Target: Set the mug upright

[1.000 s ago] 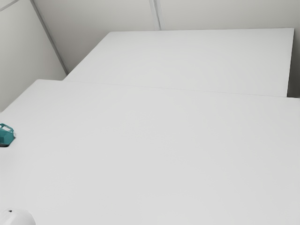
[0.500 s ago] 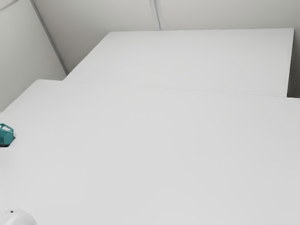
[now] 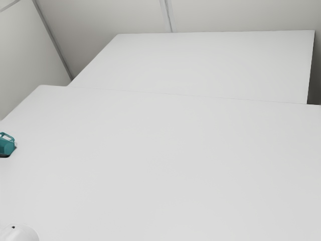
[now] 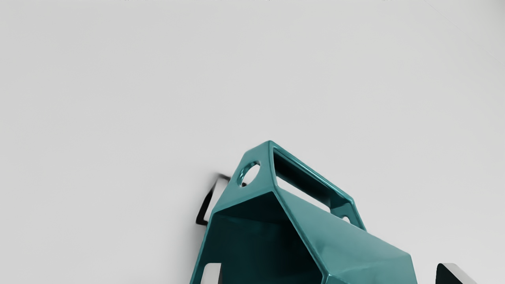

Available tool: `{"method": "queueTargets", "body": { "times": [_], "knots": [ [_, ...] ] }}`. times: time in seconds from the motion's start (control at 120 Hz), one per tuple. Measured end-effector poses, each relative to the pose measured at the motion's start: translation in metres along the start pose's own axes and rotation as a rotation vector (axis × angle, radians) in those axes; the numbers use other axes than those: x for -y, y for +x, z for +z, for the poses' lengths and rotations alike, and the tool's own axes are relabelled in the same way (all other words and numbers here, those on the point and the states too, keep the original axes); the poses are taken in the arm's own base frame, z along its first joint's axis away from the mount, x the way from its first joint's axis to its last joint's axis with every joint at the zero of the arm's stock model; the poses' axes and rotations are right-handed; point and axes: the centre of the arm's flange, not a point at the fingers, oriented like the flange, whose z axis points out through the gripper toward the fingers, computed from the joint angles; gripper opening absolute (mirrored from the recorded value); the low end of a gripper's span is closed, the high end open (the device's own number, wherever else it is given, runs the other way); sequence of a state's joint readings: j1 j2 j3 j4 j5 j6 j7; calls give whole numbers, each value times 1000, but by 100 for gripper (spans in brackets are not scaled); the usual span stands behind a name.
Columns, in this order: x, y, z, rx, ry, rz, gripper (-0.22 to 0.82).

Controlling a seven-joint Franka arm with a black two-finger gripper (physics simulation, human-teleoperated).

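The mug [image 4: 367, 246] lies on its side on the bench [image 3: 165, 160], with the handle [image 4: 258, 157] upward. The gripper [image 4: 331, 273] is at the mug and it is released, its two fingers standing wide apart. One fingertip [image 4: 211, 274] shows against the dark mouth of the mug; whether it touches there, I cannot tell. The other is beside the mug's outer wall, with a gap between. Beyond the mug there is a second white table [image 3: 200, 60].
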State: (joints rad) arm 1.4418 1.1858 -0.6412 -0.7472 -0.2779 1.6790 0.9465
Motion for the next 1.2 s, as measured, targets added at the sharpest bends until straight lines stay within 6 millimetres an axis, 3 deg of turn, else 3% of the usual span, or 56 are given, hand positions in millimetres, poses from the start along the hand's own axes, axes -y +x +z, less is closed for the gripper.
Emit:
{"method": "queueTargets", "body": {
  "times": [0.658, 0.95, 1.2],
  "knots": [
    [-6, 4, 28, 30, -34, 42, 59],
    [-11, 5, 38, 58, -45, 59, 38],
    [-14, 5, 45, 71, -64, 64, 30]
  ]
}}
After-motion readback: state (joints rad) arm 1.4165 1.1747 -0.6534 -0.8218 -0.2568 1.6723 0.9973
